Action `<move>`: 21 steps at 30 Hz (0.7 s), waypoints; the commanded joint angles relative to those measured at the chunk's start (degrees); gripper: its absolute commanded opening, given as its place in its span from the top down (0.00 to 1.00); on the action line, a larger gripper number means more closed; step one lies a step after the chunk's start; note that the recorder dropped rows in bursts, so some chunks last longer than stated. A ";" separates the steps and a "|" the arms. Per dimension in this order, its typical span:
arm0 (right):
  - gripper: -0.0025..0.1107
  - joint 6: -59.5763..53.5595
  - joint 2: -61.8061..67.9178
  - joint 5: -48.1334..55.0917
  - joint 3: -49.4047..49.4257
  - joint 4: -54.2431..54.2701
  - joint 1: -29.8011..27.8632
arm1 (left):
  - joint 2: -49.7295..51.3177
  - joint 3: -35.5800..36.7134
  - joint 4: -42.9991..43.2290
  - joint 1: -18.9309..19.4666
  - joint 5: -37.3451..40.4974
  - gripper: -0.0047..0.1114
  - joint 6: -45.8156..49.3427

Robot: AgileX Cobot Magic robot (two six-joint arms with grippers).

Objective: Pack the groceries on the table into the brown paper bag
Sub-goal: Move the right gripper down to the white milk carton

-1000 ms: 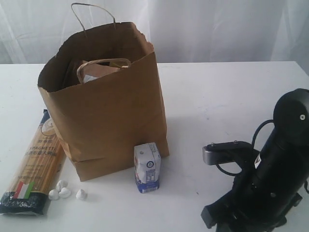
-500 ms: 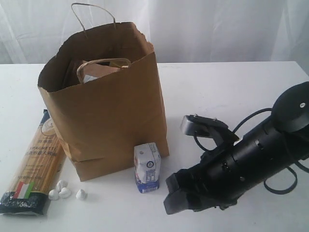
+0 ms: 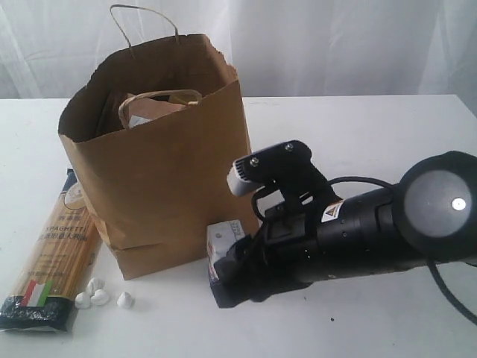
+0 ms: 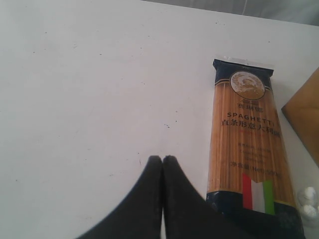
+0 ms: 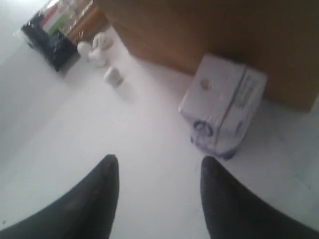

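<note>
The brown paper bag (image 3: 164, 149) stands upright on the table (image 3: 358, 134). Left of it lies the long spaghetti packet (image 3: 56, 253), with small white lumps (image 3: 97, 294) near its lower end. The small white-blue carton (image 3: 223, 237) stands at the bag's front corner, partly hidden by my right gripper (image 3: 227, 282). In the right wrist view that gripper (image 5: 159, 164) is open and empty, low over the table, just short of the carton (image 5: 224, 107). My left gripper (image 4: 162, 159) is shut and empty beside the spaghetti packet (image 4: 246, 144); it is not in the exterior view.
The bag's two loop handles (image 3: 160, 97) stick up at its mouth, and its contents are not clear. The right arm's black body (image 3: 373, 231) lies low across the table right of the bag. A bag corner (image 4: 304, 114) shows in the left wrist view.
The right arm has swung left and up from the table's right side to the carton, now covering part of it. Nothing else has moved.
</note>
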 commanded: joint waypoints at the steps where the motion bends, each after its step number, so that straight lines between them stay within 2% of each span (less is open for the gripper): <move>1: 0.57 0.12 0.23 -7.15 0.19 -1.37 0.73 | -0.27 0.18 0.04 0.13 -0.04 0.96 0.01; 6: 0.54 0.12 1.24 -8.81 0.19 -1.26 0.73 | -0.27 0.18 0.04 0.13 -0.04 0.96 0.01; 12: 0.35 0.01 1.24 -10.92 0.09 -0.35 0.73 | -0.27 0.18 0.04 0.13 -0.04 0.96 0.01; 21: 0.34 -4.33 7.51 -13.98 -2.99 -0.74 0.73 | -0.27 0.18 0.04 0.13 -0.04 0.96 0.01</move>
